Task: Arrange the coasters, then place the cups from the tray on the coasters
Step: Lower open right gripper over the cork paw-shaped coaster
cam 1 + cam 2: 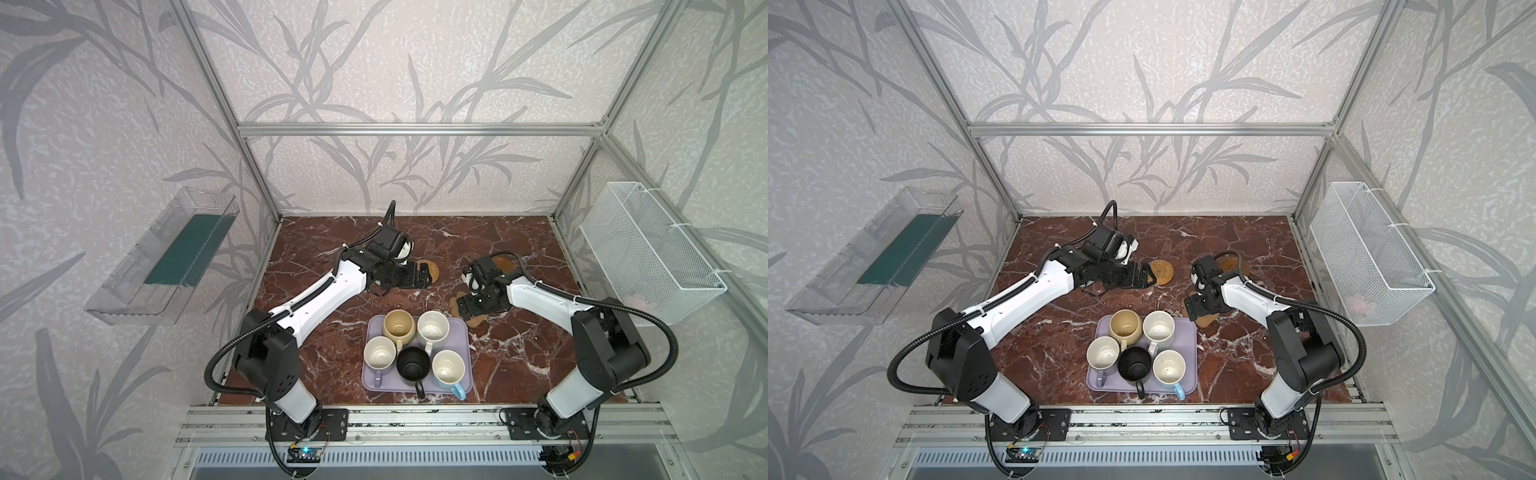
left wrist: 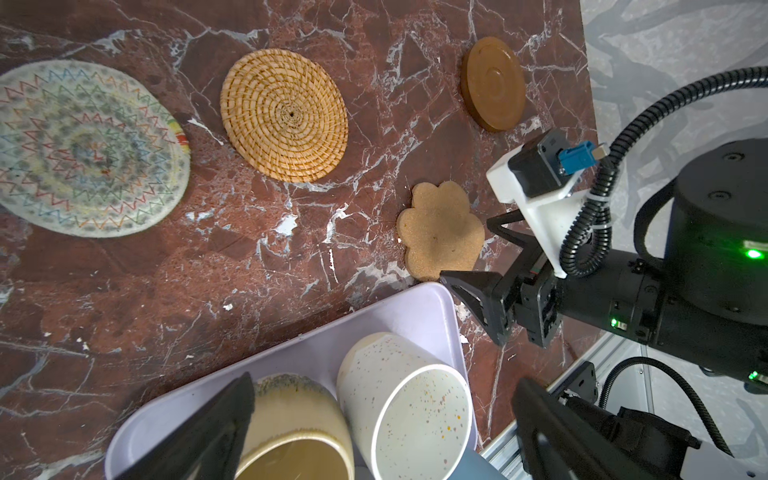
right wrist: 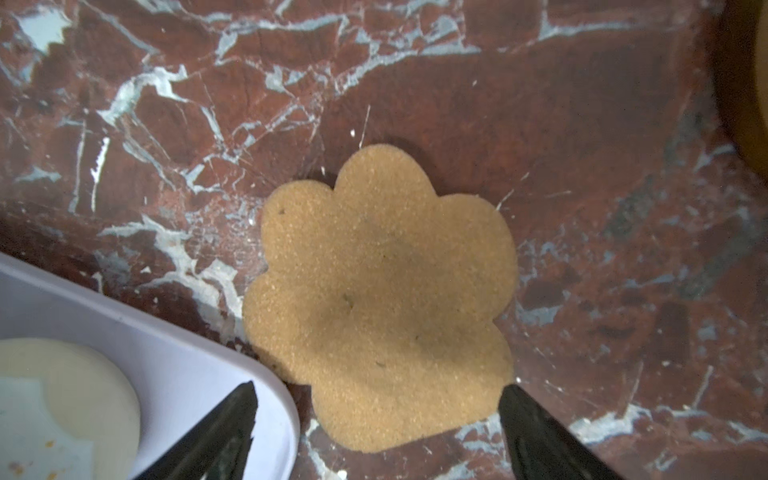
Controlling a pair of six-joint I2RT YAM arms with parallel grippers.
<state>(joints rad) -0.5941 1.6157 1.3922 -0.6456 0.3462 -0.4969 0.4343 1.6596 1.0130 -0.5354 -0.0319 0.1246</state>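
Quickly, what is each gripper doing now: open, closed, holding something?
Left gripper: open, holding nothing.
Right gripper: open, fingers at either side of the paw coaster, not closed on it.

Both top views are lit softly and evenly, it seems from above. The pale walls point(image 1: 124, 124) are bright and the dark bench point(image 1: 457, 245) is dimmer, with only weak shadows on it. The straight frame bars point(image 1: 415, 129) lean outward near the edges. In the left wrist view the cream woven coaster point(image 2: 87, 149) and the rattan coaster point(image 2: 284, 114) are both sharp. In the right wrist view a soft shadow lies across the paw-shaped coaster point(image 3: 382, 291), and the right tool point(image 3: 376, 390) shows as two unfocused dark wedges.
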